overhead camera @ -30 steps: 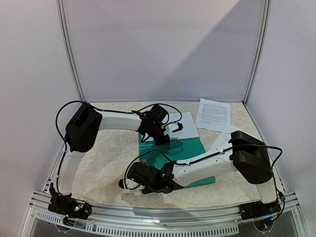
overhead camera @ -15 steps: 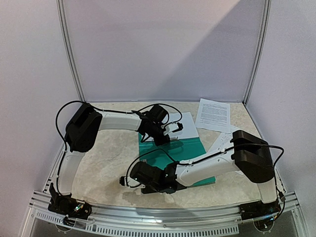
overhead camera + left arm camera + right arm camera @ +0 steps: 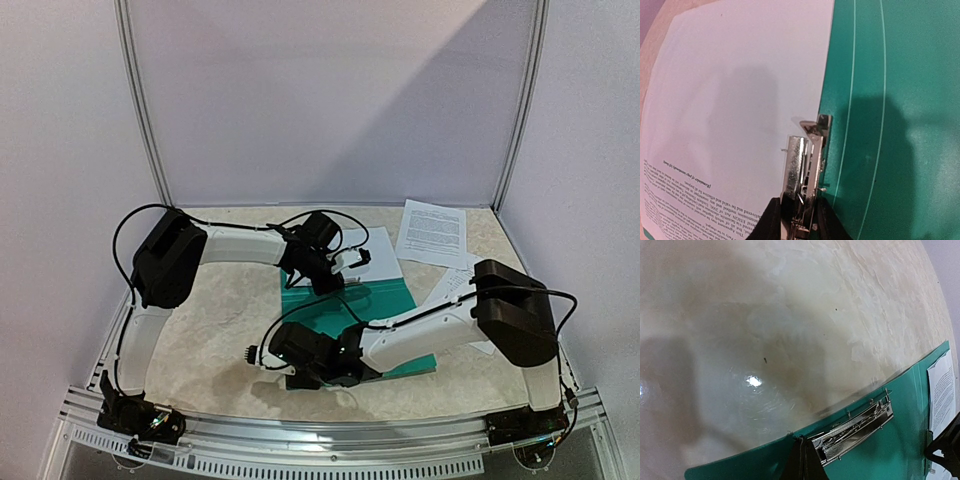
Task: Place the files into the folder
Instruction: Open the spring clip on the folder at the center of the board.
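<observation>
— Where is the folder?
— The green folder (image 3: 392,297) lies flat on the table (image 3: 225,310), between the two arms. One printed sheet (image 3: 740,75) rests on its far part.
— And the other papers?
— A second sheet (image 3: 432,232) lies on the table near the back right corner, apart from the folder. More sheets (image 3: 452,285) sit just beside the folder's right side, partly hidden by the right arm.
— What about the left gripper?
— The left gripper (image 3: 799,212) is closed on a metal clip (image 3: 807,160) that stands at the edge of the sheet on the folder. One finger presses on each side of it.
— And the right one?
— The right gripper (image 3: 801,446) has its fingers pressed together. The tips are at the folder's near edge, just beside a second clip (image 3: 855,429). Whether they pinch that edge, I cannot tell.
</observation>
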Action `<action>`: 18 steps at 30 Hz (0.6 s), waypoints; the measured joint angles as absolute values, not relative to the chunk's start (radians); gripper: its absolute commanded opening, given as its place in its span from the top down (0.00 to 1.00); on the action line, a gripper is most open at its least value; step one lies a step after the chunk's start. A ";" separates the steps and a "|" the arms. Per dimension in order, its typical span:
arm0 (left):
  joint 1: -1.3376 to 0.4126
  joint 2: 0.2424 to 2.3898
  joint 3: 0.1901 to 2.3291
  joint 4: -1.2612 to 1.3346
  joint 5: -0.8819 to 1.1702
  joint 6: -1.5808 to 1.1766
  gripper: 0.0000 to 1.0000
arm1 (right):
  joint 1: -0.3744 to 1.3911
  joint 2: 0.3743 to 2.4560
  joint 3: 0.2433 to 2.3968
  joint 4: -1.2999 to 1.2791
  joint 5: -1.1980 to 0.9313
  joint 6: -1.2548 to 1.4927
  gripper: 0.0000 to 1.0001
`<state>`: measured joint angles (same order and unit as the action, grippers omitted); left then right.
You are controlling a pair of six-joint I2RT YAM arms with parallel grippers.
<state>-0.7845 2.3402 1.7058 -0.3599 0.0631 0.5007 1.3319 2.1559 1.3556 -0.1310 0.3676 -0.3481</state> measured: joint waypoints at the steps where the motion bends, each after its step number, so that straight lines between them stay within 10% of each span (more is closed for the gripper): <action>1: -0.785 2.340 1.706 -0.360 0.063 0.501 0.85 | 1.330 2.157 1.357 -0.136 0.362 -0.334 1.00; 18: -0.785 2.343 1.708 -0.352 0.057 0.522 0.85 | 1.308 2.206 1.505 -0.346 0.403 -0.117 1.00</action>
<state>-0.7845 2.3428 1.7077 -0.3515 0.0570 0.5220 1.3083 2.2059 1.5051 -0.3462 0.4034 -0.1169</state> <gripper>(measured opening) 0.232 0.004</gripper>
